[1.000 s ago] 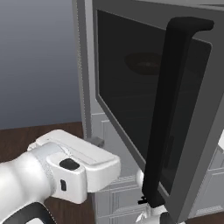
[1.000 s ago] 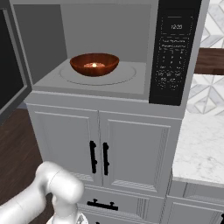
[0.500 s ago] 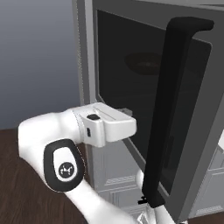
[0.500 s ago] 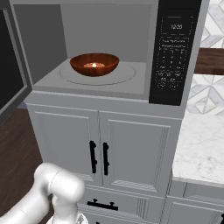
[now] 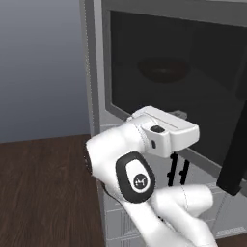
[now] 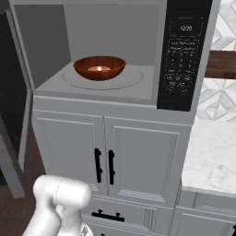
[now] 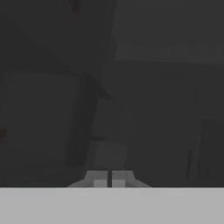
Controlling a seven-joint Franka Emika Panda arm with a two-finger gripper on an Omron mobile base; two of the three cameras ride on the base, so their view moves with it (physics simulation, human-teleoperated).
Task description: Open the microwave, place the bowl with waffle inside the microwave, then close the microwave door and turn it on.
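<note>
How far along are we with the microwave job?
Done: the microwave is open and the bowl sits inside on the turntable. In hand: the shut gripper is up against the dark glass of the open door, apparently to push it closed. Left: close the door, then press start on the control panel.

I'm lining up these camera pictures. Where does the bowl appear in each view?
Left base view: the bowl shows dimly through the dark door glass, upper right.
Right base view: bowl sits inside the open microwave, upper left of centre.
Hand view: cannot make it out.
Shared landmark: the black cabinet handles.
</note>
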